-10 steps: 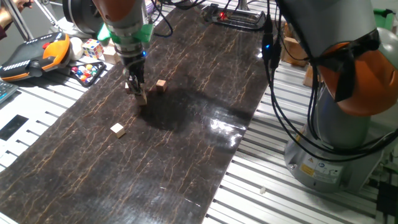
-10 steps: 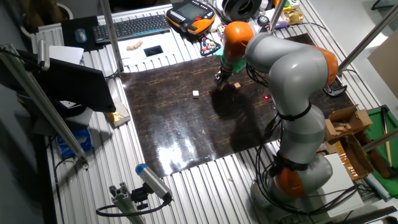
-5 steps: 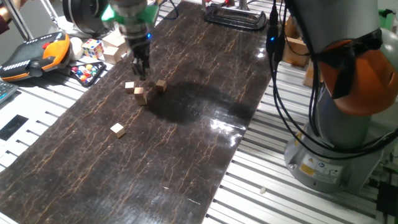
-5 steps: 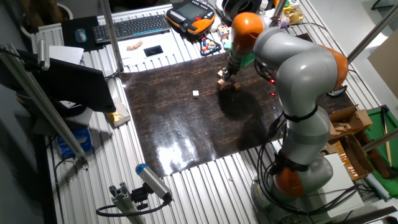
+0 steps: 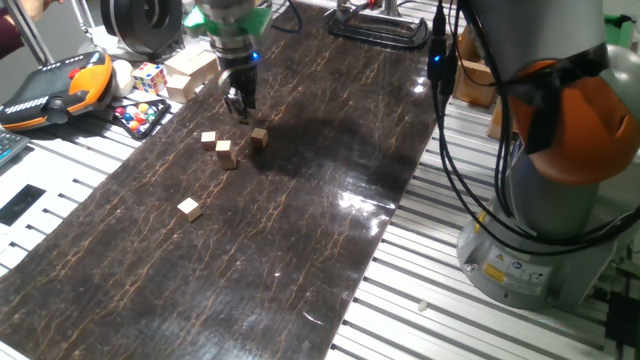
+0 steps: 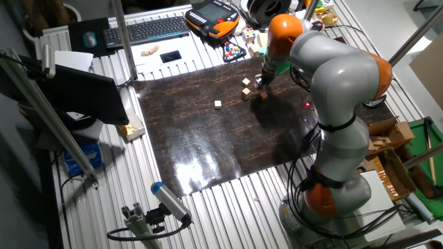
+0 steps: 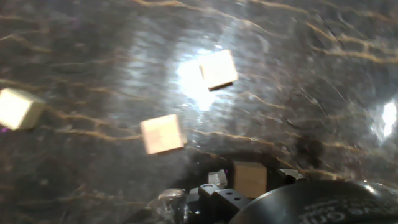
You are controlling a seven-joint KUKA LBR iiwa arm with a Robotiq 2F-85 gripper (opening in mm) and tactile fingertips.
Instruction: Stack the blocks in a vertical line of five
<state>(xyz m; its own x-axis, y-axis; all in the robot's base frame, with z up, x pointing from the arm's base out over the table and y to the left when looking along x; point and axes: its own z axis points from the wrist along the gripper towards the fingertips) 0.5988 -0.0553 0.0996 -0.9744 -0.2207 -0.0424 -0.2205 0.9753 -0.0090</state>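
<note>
Four tan blocks show on the dark mat. One lone block (image 5: 208,140) sits at the left, and beside it a taller one (image 5: 225,153) looks like two cubes stacked. A third block (image 5: 259,137) lies to the right and a fourth (image 5: 189,208) lies apart, nearer the front. My gripper (image 5: 239,108) hangs above the mat, just behind the third block (image 6: 264,95). In the hand view that block (image 7: 249,178) shows on the mat between my spread fingers (image 7: 214,182). The gripper (image 7: 249,183) is open and holds nothing.
Off the mat's left edge lie a Rubik's cube (image 5: 149,77), a larger pale wooden block (image 5: 190,70), a tray of coloured balls (image 5: 138,115) and an orange teach pendant (image 5: 55,85). A black clamp (image 5: 385,25) sits at the far end. The robot base (image 5: 540,220) stands right.
My gripper has left the tall block, risen, and moved back and to the right, over the third block. The blocks have stayed put.
</note>
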